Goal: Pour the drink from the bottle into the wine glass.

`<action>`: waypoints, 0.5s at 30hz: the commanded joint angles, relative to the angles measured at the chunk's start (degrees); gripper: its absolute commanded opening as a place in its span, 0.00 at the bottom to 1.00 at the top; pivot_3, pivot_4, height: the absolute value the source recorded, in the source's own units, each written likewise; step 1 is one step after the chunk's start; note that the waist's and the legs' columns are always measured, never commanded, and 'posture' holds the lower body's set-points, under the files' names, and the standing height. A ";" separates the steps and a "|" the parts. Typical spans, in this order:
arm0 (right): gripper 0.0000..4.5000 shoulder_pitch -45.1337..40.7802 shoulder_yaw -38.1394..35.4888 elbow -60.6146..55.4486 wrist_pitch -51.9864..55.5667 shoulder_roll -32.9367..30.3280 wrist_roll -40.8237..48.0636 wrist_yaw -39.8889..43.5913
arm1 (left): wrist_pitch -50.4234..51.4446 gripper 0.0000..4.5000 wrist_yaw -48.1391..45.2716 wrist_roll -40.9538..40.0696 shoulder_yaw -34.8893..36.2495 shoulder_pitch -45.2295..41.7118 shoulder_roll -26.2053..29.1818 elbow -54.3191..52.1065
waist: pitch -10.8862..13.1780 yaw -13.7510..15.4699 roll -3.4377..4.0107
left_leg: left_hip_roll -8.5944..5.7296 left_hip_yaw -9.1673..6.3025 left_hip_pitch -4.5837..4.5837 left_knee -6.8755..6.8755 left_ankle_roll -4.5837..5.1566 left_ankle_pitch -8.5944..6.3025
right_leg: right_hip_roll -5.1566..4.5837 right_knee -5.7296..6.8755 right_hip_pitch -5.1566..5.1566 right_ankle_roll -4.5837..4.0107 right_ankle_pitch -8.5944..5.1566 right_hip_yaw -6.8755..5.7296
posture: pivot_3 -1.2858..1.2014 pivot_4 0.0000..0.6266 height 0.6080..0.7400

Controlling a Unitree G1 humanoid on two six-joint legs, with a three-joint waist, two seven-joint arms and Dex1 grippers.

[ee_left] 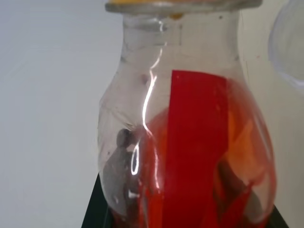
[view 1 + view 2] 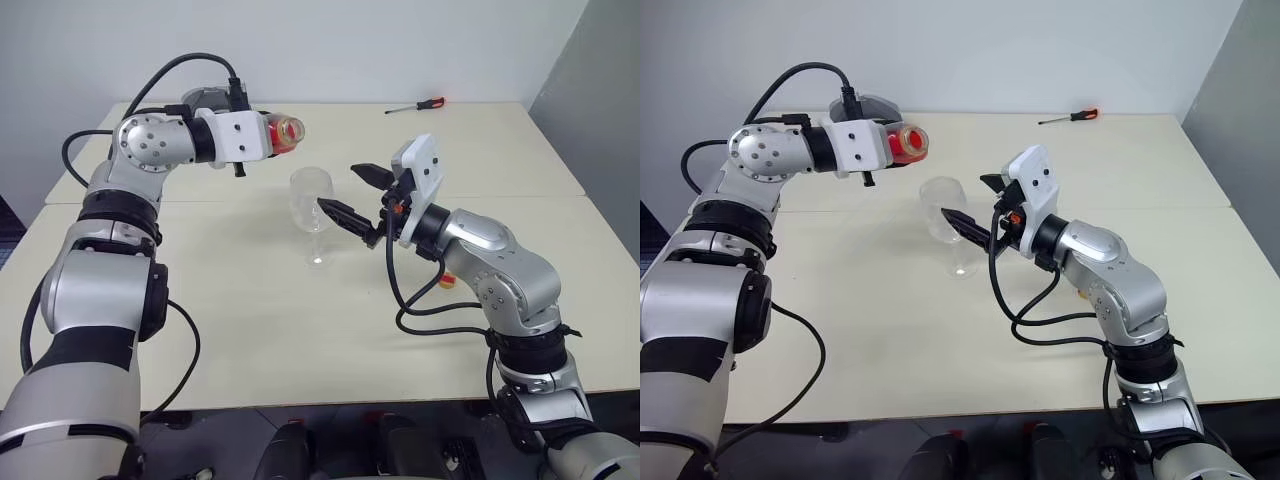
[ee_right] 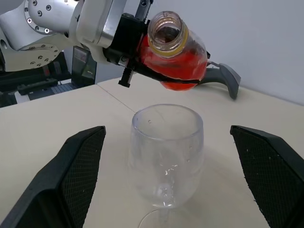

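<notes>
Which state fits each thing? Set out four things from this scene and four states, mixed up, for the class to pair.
Things:
1. bottle
2. wine glass
3. right hand
4. screwdriver

States:
A. open, either side of the glass bowl
B. lying at the table's far edge
C. tipped, uncapped, gripped by the left hand
D. upright, no drink in it

Pairs: 1-C, 2-D, 3-A, 4-B

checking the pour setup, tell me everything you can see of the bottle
The bottle is small, squat, clear plastic with a rounded body and narrow neck, yellow ring at its open mouth, no cap on. Red drink pools in its lower side. The left gripper clamps its body, holding it tipped near level in the air, mouth above and just behind the empty wine glass, not touching it.
</notes>
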 commanded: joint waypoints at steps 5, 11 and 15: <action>1.00 -1.42 -0.17 -0.65 -1.65 0.16 -0.36 0.64 | -4.26 0.27 6.46 4.98 -3.10 -3.46 3.25 -1.26 | 0.00 -0.04 0.00 | 0.00 0.00 0.00 0.00 0.00 0.00 | 0.00 0.01 -0.01 0.00 0.00 0.01 | 0.52 0.24 1.00; 1.00 -1.35 -0.06 -0.61 -1.80 0.32 -0.46 0.69 | -6.16 0.27 12.00 9.41 -6.01 -4.86 4.28 -0.82 | 0.00 -0.05 0.00 | -0.01 0.00 0.00 0.00 0.00 0.00 | 0.00 0.02 -0.01 0.00 0.00 0.01 | 0.52 0.24 1.00; 1.00 -1.25 0.01 -0.75 -1.76 0.48 -0.50 0.73 | -6.92 0.27 15.71 12.48 -8.08 -5.77 5.04 -0.55 | 0.00 -0.17 0.00 | -0.01 0.00 0.00 0.00 0.00 0.00 | 0.00 0.04 -0.03 0.00 0.00 0.02 | 0.52 0.24 1.00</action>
